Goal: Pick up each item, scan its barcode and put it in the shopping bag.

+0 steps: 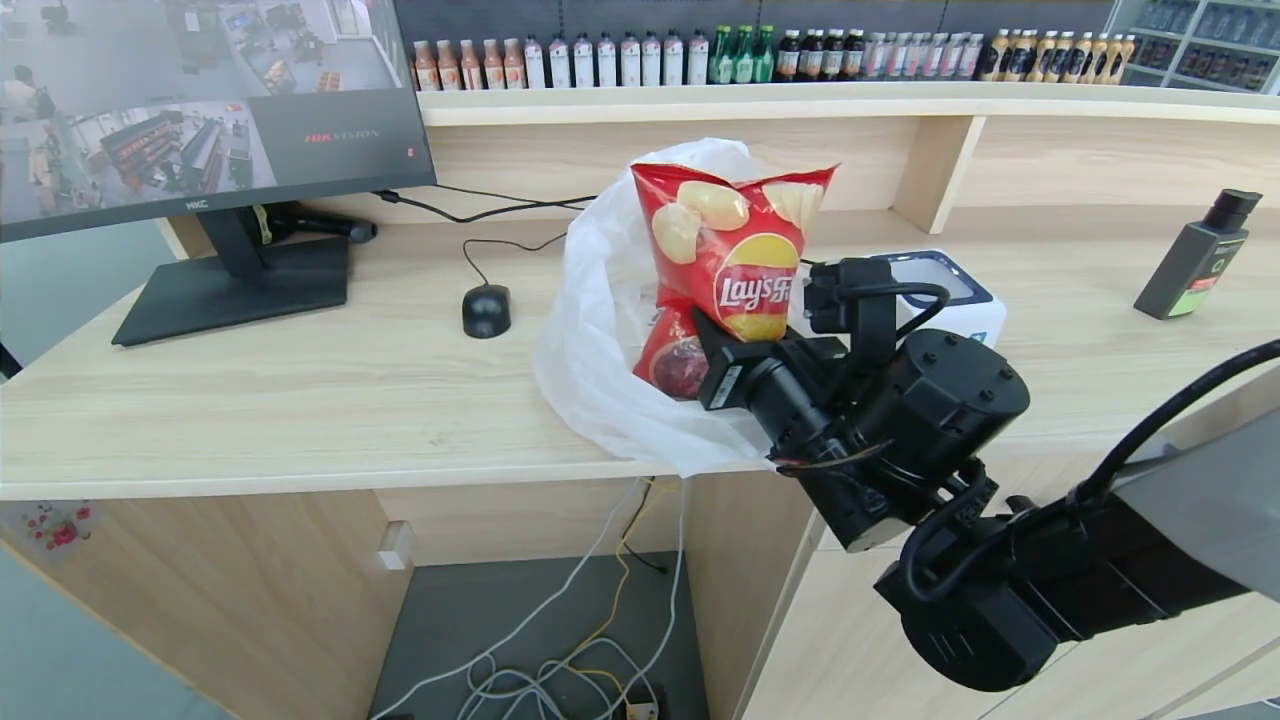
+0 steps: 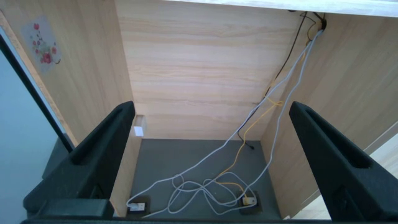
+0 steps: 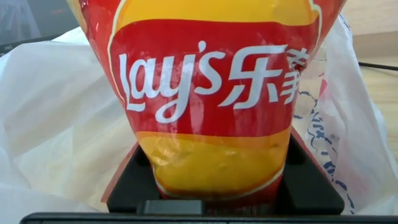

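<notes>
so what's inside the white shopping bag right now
The red chip bag, held by the right claw, has its lower end inside the shopping bag, with another red packet beside it. The bag's bottom is covered.

- The chip bag (image 1: 735,250), gripped low by our right hand (image 1: 715,355), stands in the mouth of the white shopping bag (image 1: 590,340) and takes up much of it.
- To the bag's left we see bare tabletop (image 1: 300,400) as far as a mouse (image 1: 486,310).
- To its right a scanner box (image 1: 950,290) sits close.
- Under the tabletop our left hand (image 2: 211,130) hangs wide open above loose cables (image 2: 205,186).
</notes>
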You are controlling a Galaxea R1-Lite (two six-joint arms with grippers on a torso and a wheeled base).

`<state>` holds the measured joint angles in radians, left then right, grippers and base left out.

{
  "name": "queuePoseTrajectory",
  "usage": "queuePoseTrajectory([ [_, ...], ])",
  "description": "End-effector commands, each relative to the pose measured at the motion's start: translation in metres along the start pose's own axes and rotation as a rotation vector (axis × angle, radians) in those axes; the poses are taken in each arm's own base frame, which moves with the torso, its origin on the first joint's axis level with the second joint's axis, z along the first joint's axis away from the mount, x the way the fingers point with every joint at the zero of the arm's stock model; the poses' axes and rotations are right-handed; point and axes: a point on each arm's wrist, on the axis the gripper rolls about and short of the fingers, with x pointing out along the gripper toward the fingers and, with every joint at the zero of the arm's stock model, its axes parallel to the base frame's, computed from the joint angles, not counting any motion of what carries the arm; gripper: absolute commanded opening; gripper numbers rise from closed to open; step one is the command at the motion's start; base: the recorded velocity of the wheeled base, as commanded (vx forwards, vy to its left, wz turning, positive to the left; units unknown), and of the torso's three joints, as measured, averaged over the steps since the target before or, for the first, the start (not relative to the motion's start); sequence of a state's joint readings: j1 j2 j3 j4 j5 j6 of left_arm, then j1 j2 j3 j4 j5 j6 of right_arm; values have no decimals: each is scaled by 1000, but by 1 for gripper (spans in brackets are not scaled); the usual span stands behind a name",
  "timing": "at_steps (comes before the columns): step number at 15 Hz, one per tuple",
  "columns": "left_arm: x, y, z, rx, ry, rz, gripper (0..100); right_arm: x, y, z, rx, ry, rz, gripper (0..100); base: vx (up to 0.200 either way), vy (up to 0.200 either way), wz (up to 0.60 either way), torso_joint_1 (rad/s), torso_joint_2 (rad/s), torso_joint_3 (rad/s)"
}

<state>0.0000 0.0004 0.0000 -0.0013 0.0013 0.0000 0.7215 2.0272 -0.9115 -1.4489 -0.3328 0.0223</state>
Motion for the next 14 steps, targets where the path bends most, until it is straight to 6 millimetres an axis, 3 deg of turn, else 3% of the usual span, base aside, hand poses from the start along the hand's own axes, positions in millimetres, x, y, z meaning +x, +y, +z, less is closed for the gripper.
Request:
queuePoseTrajectory([
  [1,0,0,0,0,-1,0,100,1,1,1,0,-5,2,0,0,0,0,0,0,0],
  [3,0,0,0,0,-1,0,100,5,2,5,0,-23,3,0,0,0,0,0,0,0],
  [4,0,0,0,0,-1,0,100,3,2,4,0,-21,6,100,0,0,0,0,0,0],
  [14,0,0,0,0,-1,0,100,-5,2,8,0,-14,7,100,0,0,0,0,0,0],
])
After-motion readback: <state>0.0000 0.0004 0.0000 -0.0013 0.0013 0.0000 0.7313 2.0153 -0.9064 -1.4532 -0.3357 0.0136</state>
